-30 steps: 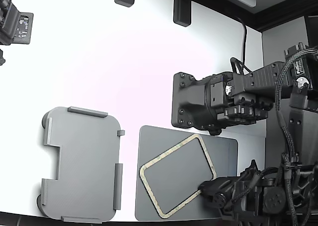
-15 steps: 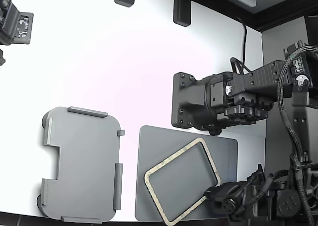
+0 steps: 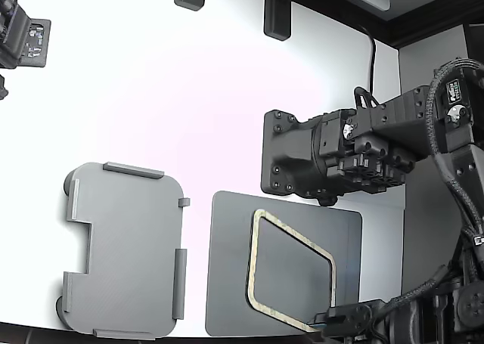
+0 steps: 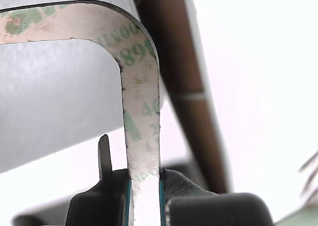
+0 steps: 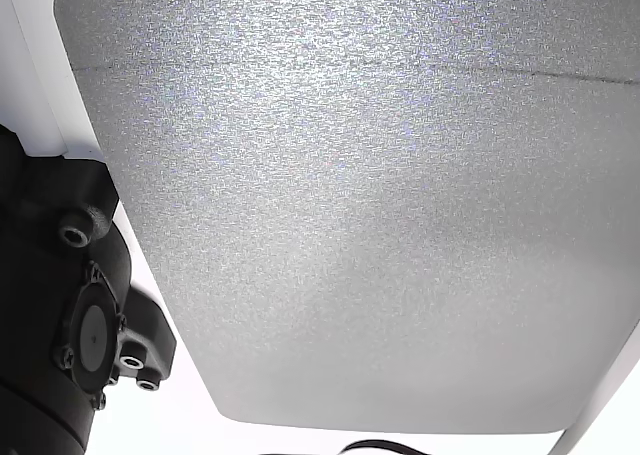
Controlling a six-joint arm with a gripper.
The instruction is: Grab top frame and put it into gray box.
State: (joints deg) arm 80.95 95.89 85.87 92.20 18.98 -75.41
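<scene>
The gripper (image 4: 144,196) is closed on the frame (image 3: 291,272), its two pads pinching one thin edge strip, as the wrist view shows plainly; in the exterior view the gripper sits low at the right, at the frame's near corner, mostly hidden among dark cabling. A second ago the frame lay on the mat (image 3: 227,283) as a tilted rectangle; half a second ago it had swung a little and slid toward the bottom edge; now it reads as a skewed, foreshortened outline, which I judge to mean it has been tipped up and lifted off the mat, though whether any corner still touches I cannot tell. The box (image 3: 125,249) lies on the white surface (image 3: 189,94) at the exterior view's left, just beside the mat and apart from the frame; nothing is in it. A second arm (image 3: 333,159) hangs above the mat's far edge, and it has barely shifted. So the grab looks done and the carry is beginning; what is left is to move the frame across toward the exterior view's left and lay it flat inside the box; held by one thin edge, it may sag or twist.
</scene>
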